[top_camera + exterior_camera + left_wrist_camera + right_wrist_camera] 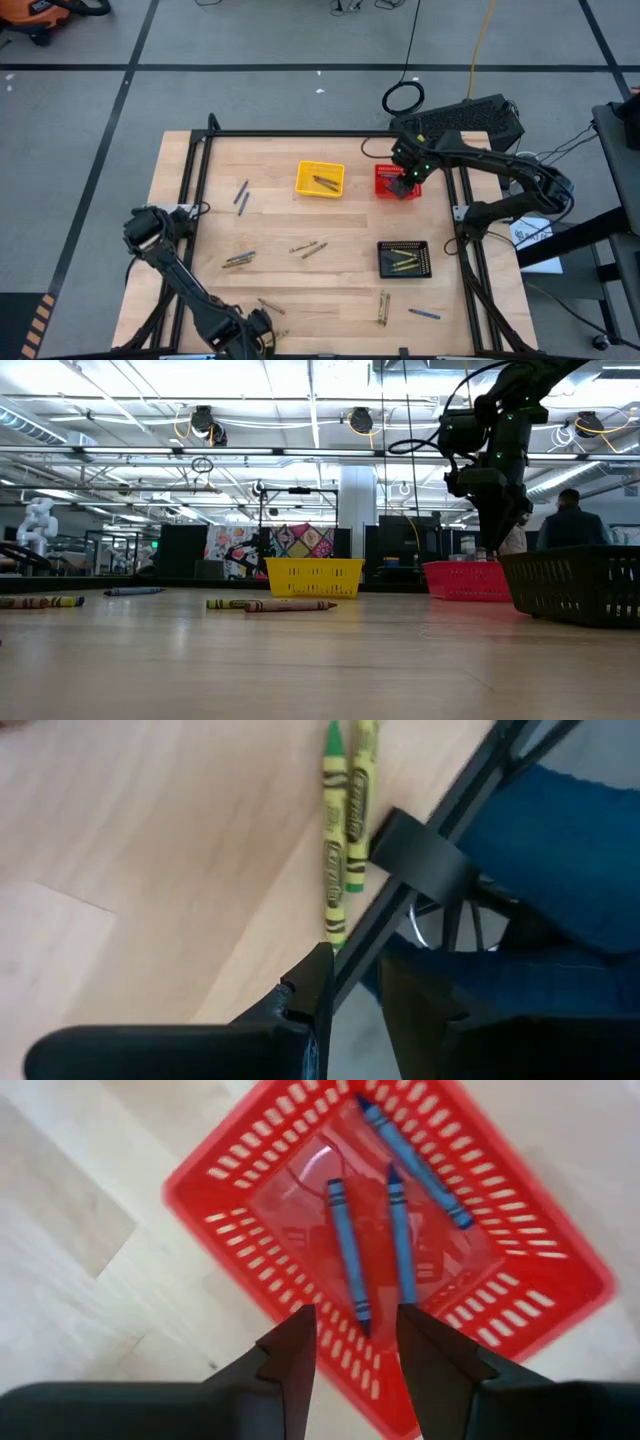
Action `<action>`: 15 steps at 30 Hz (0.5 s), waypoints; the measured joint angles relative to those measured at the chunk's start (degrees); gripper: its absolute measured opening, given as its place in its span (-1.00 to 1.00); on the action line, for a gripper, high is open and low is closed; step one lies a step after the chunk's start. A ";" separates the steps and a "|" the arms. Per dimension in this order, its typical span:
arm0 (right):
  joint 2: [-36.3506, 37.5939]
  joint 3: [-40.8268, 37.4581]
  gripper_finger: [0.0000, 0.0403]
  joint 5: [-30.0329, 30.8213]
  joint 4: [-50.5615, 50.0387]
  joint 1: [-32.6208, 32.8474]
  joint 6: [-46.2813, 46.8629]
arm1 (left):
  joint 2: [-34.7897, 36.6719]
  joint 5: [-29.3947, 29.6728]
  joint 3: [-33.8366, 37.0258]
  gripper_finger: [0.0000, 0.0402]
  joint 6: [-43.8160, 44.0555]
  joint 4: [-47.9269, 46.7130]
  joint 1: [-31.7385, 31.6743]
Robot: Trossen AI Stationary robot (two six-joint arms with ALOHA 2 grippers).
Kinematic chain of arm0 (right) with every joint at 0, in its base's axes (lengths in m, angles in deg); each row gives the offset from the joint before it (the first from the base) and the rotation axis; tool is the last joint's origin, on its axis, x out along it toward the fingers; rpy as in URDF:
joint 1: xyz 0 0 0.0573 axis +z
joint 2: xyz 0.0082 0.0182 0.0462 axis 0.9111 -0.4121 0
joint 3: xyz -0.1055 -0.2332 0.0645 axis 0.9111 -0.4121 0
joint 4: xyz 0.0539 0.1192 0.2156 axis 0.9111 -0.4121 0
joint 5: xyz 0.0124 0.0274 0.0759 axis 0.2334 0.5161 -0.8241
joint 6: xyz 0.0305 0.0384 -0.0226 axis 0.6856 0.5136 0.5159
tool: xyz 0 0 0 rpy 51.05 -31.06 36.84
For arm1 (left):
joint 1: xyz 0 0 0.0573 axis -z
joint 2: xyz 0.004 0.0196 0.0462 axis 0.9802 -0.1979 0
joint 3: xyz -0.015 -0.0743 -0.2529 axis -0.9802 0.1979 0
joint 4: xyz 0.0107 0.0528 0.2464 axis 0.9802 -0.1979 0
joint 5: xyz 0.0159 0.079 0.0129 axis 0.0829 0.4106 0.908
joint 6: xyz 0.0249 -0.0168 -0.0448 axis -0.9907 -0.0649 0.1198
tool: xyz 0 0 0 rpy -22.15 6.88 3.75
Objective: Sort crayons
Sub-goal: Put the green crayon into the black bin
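Crayons lie scattered on the wooden table: blue ones (241, 196), yellow-olive ones (238, 260), brown ones (310, 247). Three blue crayons (400, 1240) lie in the red basket (250, 1140). My right gripper (358, 1350) hangs open above that basket (384, 176), touching nothing. My left gripper (360, 985) is open over the table's near edge (258, 326), just short of two yellow-green crayons (335, 860) that lie flat beside the black frame bar (420, 860).
A yellow basket (320, 178) with crayons stands far centre, and a black basket (404, 258) with yellow crayons at the right. More crayons (383, 306) lie near the front edge. A black metal frame (300, 133) rims the table. A person (572, 520) stands in the room beyond.
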 joint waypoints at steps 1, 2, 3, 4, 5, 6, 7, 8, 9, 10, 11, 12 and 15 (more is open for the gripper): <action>0.00 0.00 -0.37 -0.01 0.00 0.64 0.34 | -0.54 0.04 -0.26 -0.57 0.00 0.16 0.18; 0.00 0.00 -0.37 -0.03 -0.01 1.21 0.77 | -0.98 0.02 -0.40 -0.57 0.02 0.06 0.36; 0.00 0.00 -0.37 -0.05 0.00 1.75 1.07 | -1.52 0.10 -0.53 -0.57 0.04 0.00 0.50; 0.00 0.00 -0.37 -0.07 0.00 2.29 1.22 | -2.09 0.09 -0.64 -0.57 0.05 0.17 0.52; 0.00 0.00 -0.37 -0.06 -0.02 2.83 1.59 | -2.54 0.11 -0.64 -0.57 0.04 0.24 0.55; 0.00 0.00 -0.37 -0.04 -0.02 3.36 2.05 | -2.94 0.12 -0.63 -0.57 0.04 0.08 0.60; 0.00 0.00 -0.37 -0.02 0.00 3.79 2.45 | -3.21 0.15 -0.62 -0.57 0.04 0.15 0.66; 0.00 0.00 -0.37 0.00 0.00 4.25 2.59 | -3.46 0.22 -0.62 -0.57 0.04 0.37 0.69; 0.00 0.00 -0.37 0.00 0.00 4.69 2.59 | -3.62 0.41 -0.62 -0.57 0.00 0.32 0.71; 0.00 0.00 -0.37 0.00 0.00 5.08 2.59 | -3.71 0.46 -0.62 -0.57 0.00 -0.03 0.71; 0.00 0.00 -0.37 0.00 0.00 5.45 2.61 | -3.71 0.52 -0.62 -0.57 0.00 -0.25 0.71; 0.00 0.00 -0.37 0.00 0.00 5.78 2.65 | -3.70 0.82 -0.62 -0.57 -0.02 -0.18 0.72; 0.00 0.00 -0.37 0.04 0.00 6.57 3.25 | -3.68 1.90 -0.62 -0.57 -0.02 -0.23 0.73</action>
